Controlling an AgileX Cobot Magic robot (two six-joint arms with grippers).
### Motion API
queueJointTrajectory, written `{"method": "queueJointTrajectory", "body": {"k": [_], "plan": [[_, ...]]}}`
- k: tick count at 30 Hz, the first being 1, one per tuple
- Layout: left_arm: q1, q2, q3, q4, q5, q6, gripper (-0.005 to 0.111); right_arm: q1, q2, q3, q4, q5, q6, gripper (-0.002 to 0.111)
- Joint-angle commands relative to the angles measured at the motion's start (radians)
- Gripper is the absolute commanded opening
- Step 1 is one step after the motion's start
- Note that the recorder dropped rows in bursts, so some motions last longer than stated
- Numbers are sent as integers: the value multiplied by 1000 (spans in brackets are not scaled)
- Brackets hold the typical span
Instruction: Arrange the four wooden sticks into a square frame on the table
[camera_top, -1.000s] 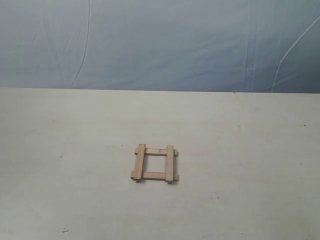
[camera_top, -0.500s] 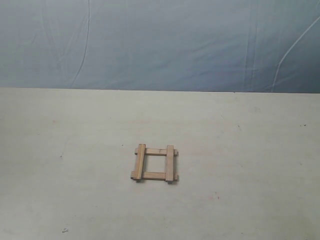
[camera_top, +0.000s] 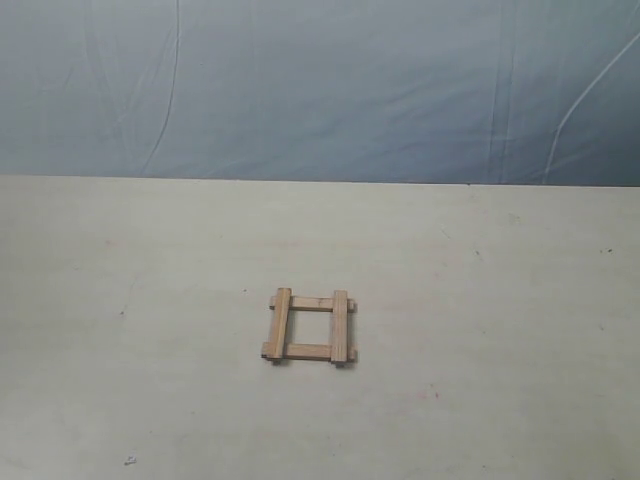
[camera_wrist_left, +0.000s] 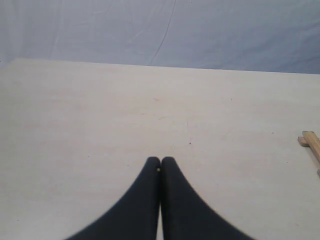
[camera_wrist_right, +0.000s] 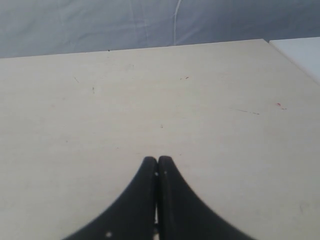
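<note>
The left gripper (camera_wrist_left: 160, 167) hovers over bare table (camera_top: 150, 400), its black fingers pressed together on nothing. Only a corner of the frame shows at the edge of its wrist view. Mid-table lies the square frame (camera_top: 311, 351), with the four wooden sticks (camera_top: 340, 325) overlapping at the corners and their ends slightly protruding. Over the last second it has not shifted, and neither arm shows in the exterior view, so the task looks finished. The right gripper (camera_wrist_right: 157, 165) is likewise closed and empty. The table is pale and lightly scuffed, and a blue-grey sheet (camera_top: 320, 90) hangs behind it.
</note>
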Motion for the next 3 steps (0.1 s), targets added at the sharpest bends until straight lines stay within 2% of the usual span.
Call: {"method": "queueJointTrajectory", "body": {"k": [1, 3], "plan": [[3, -5, 2, -4, 2, 0, 0, -5, -4, 1, 4, -15, -1, -1], [3, -5, 2, -4, 2, 0, 0, -5, -4, 1, 4, -15, -1, -1]]}}
